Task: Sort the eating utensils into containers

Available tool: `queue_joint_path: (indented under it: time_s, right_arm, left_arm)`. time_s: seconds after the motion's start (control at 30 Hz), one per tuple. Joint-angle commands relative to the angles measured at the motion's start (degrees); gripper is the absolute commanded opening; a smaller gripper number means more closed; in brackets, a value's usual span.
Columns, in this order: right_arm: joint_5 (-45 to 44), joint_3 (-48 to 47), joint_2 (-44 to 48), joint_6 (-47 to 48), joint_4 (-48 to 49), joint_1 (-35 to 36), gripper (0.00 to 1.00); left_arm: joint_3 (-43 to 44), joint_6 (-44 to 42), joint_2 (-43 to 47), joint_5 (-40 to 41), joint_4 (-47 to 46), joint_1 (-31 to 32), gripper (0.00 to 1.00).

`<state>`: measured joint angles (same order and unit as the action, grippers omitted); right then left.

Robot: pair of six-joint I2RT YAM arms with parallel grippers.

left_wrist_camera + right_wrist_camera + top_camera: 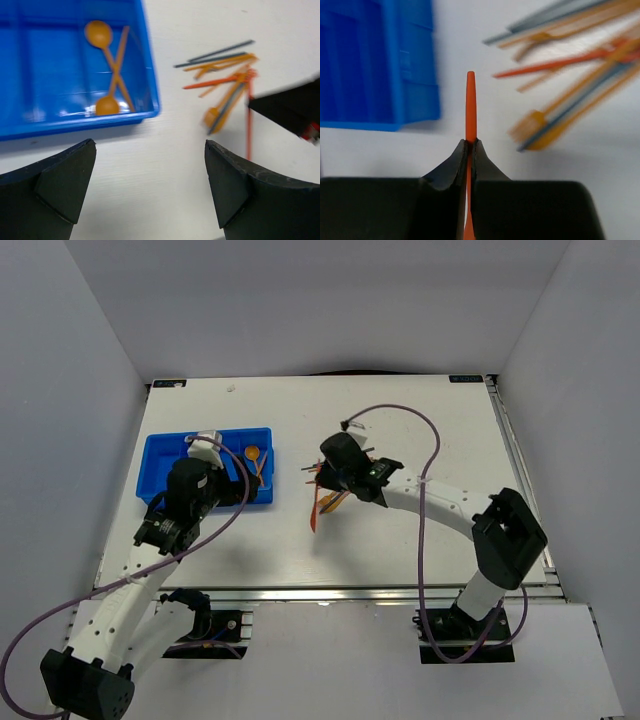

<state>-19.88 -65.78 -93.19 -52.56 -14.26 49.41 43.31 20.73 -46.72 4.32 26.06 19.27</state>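
Observation:
My right gripper (470, 142) is shut on a thin red-orange utensil (470, 100) that sticks straight out past its fingertips, above the white table. In the top view this utensil (315, 510) hangs by the left edge of the utensil pile (335, 490). The pile (570, 75) holds several orange, red and dark grey-blue pieces. The blue tray (160, 465) lies at the left with two orange spoons (107, 65) crossed in its right compartment. My left gripper (150, 150) is open over bare table just off the tray's near right corner (150, 107), with nothing between its fingers.
Purple cables (430, 440) loop over both arms. The right arm's black gripper body (290, 110) shows at the right edge of the left wrist view, beside the pile (225, 85). Grey walls close in the table on three sides.

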Motion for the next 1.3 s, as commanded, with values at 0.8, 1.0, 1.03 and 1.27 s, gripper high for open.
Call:
queue_joint_path:
  time_s: [0.8,1.0,1.03,1.27]
  right_arm:
    - [17.24,-22.38,-6.75,8.08,19.45,6.66,0.0]
    - [17.24,-19.83,-5.78,6.94,20.06,7.98,0.0]
    - [17.42,-19.57,-5.69,6.85,20.41,8.07,0.0]
    - [15.4,-19.04,-4.64,6.85,18.22,8.08,0.01]
  left_arm:
    - [2.66,0.8,-2.85,-11.43,-6.02,0.16,0.84]
    - [2.22,4.23,-3.11,-15.92,-10.77,0.16,0.66]
    - [2.3,4.4,-3.38,-15.83,-11.03,0.16,0.59]
    - [3.97,5.11,-4.7,-11.2,-7.8,0.16,0.0]
